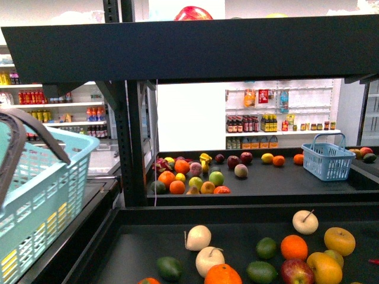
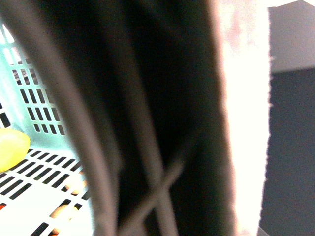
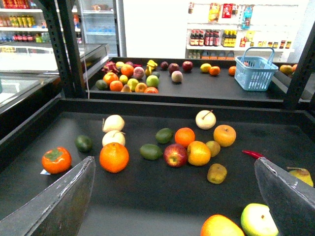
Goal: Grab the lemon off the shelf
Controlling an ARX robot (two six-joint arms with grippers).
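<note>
Right gripper point(image 3: 174, 196) gapes open above the shelf point(image 3: 147, 196) tray.
A lemon point(image 2: 10, 146) lies inside the teal basket point(image 2: 39, 103); the left claw's state cannot be told.

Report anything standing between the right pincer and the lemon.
The lemon lies on the far tray beside an orange. Between it and the open right pincer: the near tray's scattered fruit and the raised black divider between trays.

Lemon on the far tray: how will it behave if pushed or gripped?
Lemon looks oval and smooth, loose on the flat shelf tray, so a nudge would probably roll it. Smooth skin may slip in a pinch.
</note>
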